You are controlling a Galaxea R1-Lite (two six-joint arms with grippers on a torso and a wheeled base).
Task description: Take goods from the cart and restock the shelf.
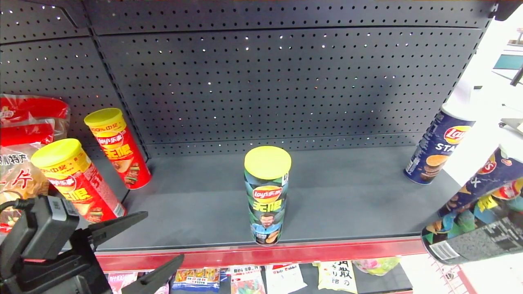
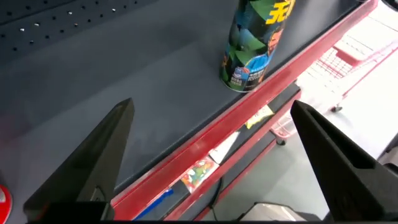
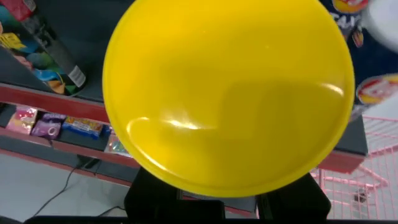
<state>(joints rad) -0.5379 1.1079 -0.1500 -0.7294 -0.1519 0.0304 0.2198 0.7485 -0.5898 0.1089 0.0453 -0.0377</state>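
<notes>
A dark green chip can (image 1: 266, 196) with a yellow lid stands upright near the front edge of the grey shelf (image 1: 347, 192); it also appears in the left wrist view (image 2: 255, 43). My left gripper (image 1: 163, 236) hangs open and holds nothing, low at the left in front of the shelf's red lip, well left of that can. My right gripper (image 3: 221, 198) is shut on another yellow-lidded chip can (image 3: 227, 93). The head view has this can (image 1: 474, 232) tilted at the far right, off the shelf's front right corner.
Two red chip cans (image 1: 118, 149) (image 1: 75, 179) and snack bags (image 1: 20, 134) stand at the shelf's left. A blue can (image 1: 439, 147) stands at the back right, with another blue can (image 1: 486, 179) beside the held one. Packets (image 1: 282, 277) fill the lower shelf. A pink cart (image 3: 373, 155) is at the right.
</notes>
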